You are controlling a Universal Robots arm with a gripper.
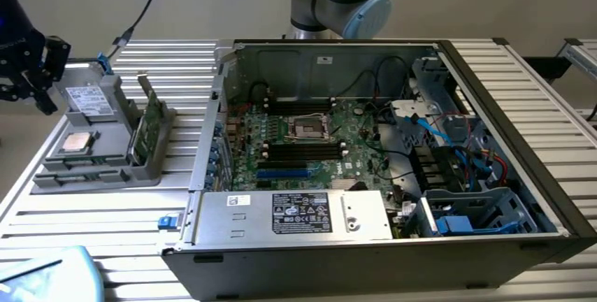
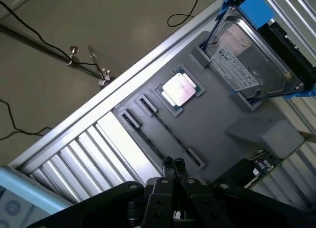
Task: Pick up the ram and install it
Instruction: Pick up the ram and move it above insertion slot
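Gripper (image 1: pixel 38 92) (image 2: pixel 174 166) is hanging pinched closed and empty above the gray tray (image 1: pixel 94 176); the ram (image 1: pixel 145 121) is standing on edge at the tray's side beside the open computer case (image 1: pixel 279 64).

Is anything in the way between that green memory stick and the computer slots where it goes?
The ram stands on edge in the gray tray, outside the computer case. The case's metal side wall rises between it and the black slots on the motherboard. The case is open on top, and nothing visible covers the slots.
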